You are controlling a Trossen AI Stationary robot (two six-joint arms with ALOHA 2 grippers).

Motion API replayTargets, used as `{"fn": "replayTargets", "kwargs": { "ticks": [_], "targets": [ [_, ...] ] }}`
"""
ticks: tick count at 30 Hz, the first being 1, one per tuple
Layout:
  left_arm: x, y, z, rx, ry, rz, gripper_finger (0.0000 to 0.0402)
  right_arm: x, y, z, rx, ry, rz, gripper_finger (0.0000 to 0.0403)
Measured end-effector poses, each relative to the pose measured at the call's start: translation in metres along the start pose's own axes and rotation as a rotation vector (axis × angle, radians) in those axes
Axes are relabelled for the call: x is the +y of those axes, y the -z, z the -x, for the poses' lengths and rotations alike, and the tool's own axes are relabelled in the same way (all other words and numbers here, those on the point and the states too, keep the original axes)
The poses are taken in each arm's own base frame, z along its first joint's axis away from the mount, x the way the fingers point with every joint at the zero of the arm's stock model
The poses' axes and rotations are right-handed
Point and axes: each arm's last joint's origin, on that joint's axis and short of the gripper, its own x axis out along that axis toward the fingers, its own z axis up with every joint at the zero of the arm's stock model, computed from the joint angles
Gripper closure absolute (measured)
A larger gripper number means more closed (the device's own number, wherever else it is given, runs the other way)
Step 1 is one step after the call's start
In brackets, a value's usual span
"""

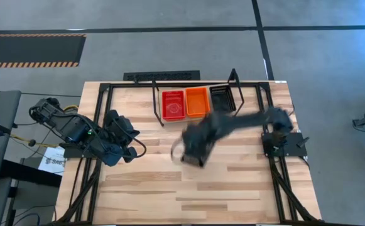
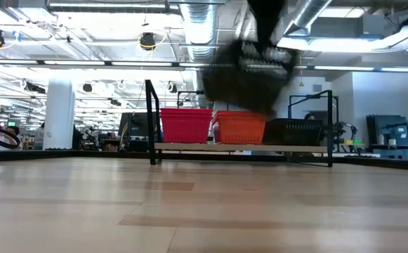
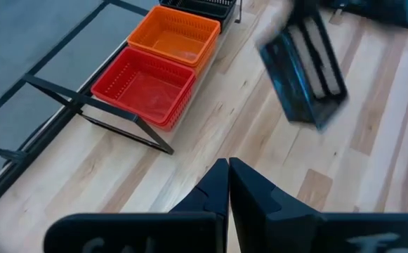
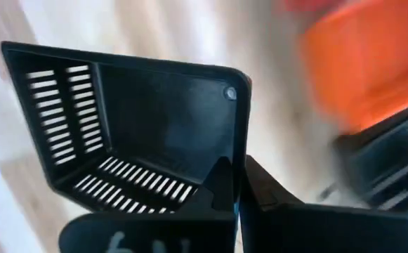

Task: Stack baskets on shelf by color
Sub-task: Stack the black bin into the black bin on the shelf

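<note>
The right gripper [image 4: 235, 176] has its fingers closed on the rim of a black basket [image 4: 154, 119], and it holds the basket up in the air over the middle of the wooden table [image 1: 232, 188]. The basket hangs tilted, with one corner pointing down. It is near the shelf [image 2: 239, 147] but not on it yet. On the shelf sit a red basket pile [image 1: 173, 104], an orange basket pile [image 1: 196, 102] and a black basket pile [image 1: 222, 98], side by side. The next job looks like putting this black basket on the black pile, at the end of the shelf nearest the right arm. To do it well, the arm should turn the basket flat with its open side up, line it up right over the black pile, and go down slowly so it slips inside the one below. It should stay clear of the orange pile next door and the wire loop at the shelf end. The left gripper [image 3: 228, 184] waits at the left side of the table with its fingers shut on nothing. I cannot read any words or labels anywhere.
</note>
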Motion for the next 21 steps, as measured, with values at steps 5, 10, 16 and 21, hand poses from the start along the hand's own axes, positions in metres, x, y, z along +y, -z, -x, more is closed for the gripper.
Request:
{"fn": "replayTargets", "kwargs": {
  "ticks": [5,10,16,21],
  "targets": [
    [0.000,0.000,0.000,0.001,-0.004,-0.003,0.0401,-0.098,-0.007,0.054,-0.231,-0.003,-0.072,0.0401],
    [0.001,-0.001,0.000,-0.024,-0.022,-0.036,0.0401,-0.177,0.007,0.091,-0.430,-0.135,-0.092,0.0401],
    [0.001,-0.001,0.000,-0.041,-0.034,-0.028,0.0402,-0.230,0.020,0.092,-0.524,-0.353,-0.075,0.0401],
    [0.001,-0.002,0.000,-0.066,-0.047,0.043,0.0402,-0.256,0.024,0.076,-0.499,-0.395,0.012,0.0401]
  ]
}}
